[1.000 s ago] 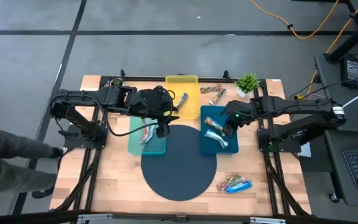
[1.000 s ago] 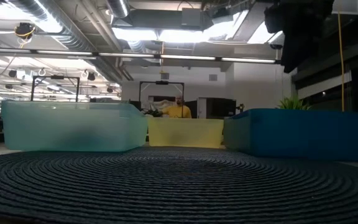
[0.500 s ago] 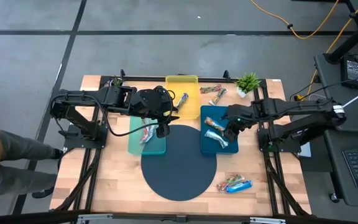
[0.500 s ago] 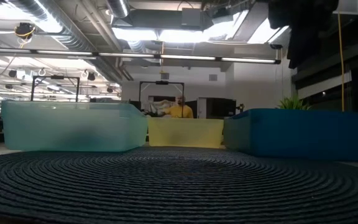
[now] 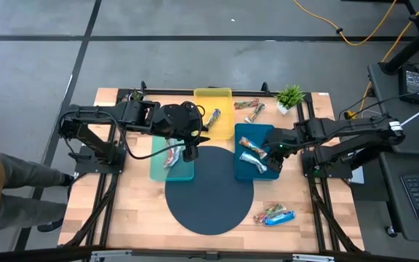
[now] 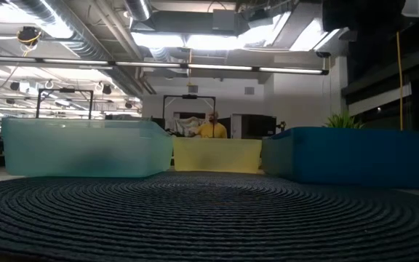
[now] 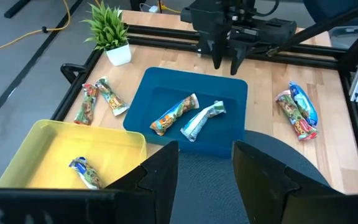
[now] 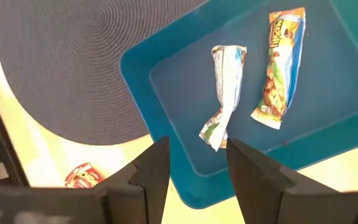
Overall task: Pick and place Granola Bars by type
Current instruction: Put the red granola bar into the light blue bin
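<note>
two arms working over a wooden table (image 5: 133, 211) with a dark round woven mat (image 5: 209, 191) near its front edge.

right gripper (image 5: 276, 155) hanging over the right edge of the blue tray (image 5: 240, 173); its fingers (image 8: 148, 171) standing apart with nothing between them, seen clearly in its own wrist view and from the other arm's camera.

left gripper (image 5: 189, 151) hovering at the right rim of the pale teal tray (image 5: 155, 172), close to the mat; its fingers (image 7: 160, 177) also standing apart, nothing held.

granola bars lying in several places:
- two in the blue tray: a silver-white twisted bar (image 8: 224, 93) and a brown-green bar (image 8: 281, 65) lying side by side, not touching.
- one red-multicoloured bar (image 5: 171, 156) in the teal tray.
- one bar (image 5: 213, 116) in the yellow tray (image 5: 204, 97) at the back centre.
- two bars (image 5: 252, 109) on bare wood between the yellow tray and the small potted plant (image 5: 290, 97).
- a red bar and a blue-white bar (image 5: 275, 215) lying together on the wood at the front right, beside the mat.

low view showing the three trays standing in a row beyond the mat, and a person in yellow (image 6: 211, 128) far back in the room. a person's sleeve (image 5: 9, 185) showing at the left edge of the high view, off the table.
</note>
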Tool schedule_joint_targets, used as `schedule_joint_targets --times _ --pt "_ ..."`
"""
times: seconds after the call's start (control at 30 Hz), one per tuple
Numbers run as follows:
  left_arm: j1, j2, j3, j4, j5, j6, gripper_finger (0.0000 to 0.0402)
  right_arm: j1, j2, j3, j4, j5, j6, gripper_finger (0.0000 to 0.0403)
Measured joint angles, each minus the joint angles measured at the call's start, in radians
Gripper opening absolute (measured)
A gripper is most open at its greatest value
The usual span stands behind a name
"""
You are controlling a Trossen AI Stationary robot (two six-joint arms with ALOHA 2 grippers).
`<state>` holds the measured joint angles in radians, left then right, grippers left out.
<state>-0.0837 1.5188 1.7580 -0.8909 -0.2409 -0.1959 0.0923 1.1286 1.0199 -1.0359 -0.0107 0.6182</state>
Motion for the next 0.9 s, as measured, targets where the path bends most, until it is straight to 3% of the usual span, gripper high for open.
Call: schedule_joint_targets --times 0.5,0.9 --pt "0.000 0.000 0.000 0.000 0.000 0.043 0.0143 0.161 -0.120 0.000 0.006 0.089 -0.023 0.0159" --pt "0.000 0.000 0.000 0.000 0.000 0.060 0.0143 0.523 -0.014 0.000 0.154 0.053 -0.052 0.0159"
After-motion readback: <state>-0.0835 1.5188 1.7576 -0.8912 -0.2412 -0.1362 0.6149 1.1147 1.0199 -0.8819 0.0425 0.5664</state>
